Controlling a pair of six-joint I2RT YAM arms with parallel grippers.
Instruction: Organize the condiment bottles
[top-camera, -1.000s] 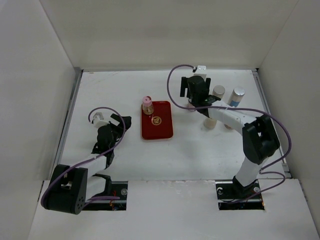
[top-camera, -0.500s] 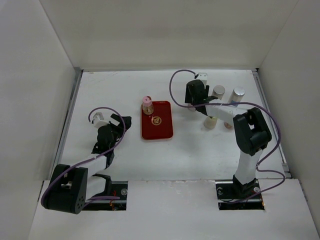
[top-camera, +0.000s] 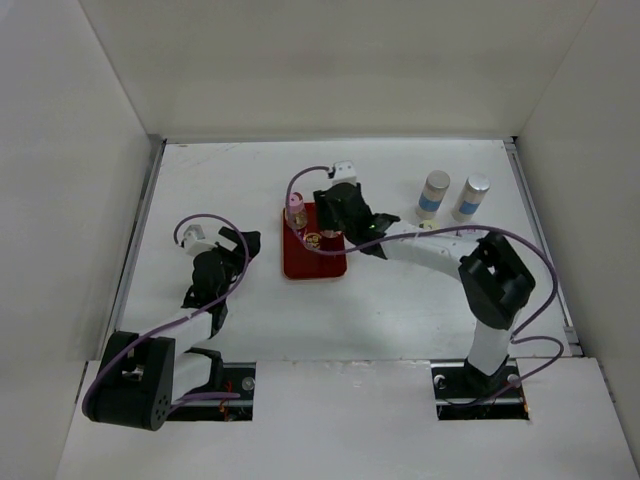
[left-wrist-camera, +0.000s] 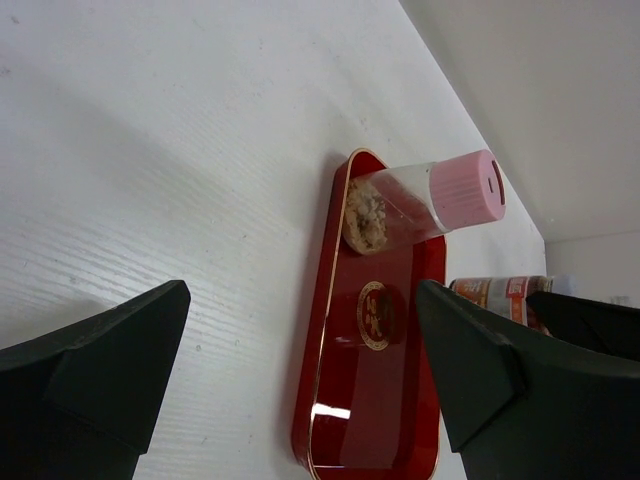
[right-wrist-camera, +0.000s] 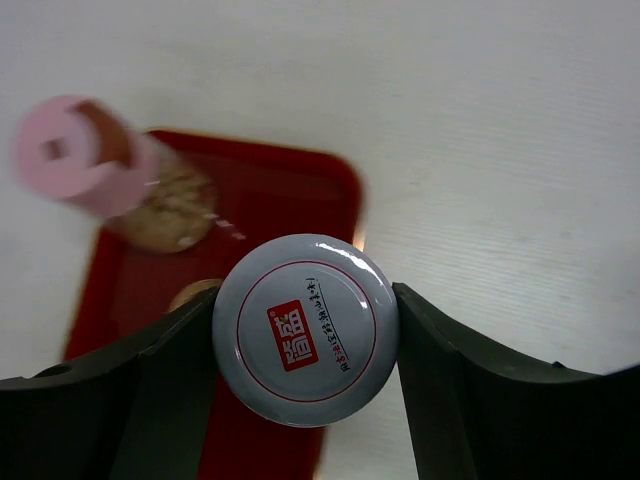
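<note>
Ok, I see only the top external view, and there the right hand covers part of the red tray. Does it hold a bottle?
Observer: Yes. In the right wrist view the right hand is shut on a silver-capped bottle with a red mark on its cap.
Operator: Where is it over the tray?
Observer: Near one long edge of the red tray, apart from the pink-capped bottle. Whether it touches down, I cannot tell.
Operator: And the left hand?
Observer: The left wrist view shows the left hand open, with nothing between its fingers.
</note>
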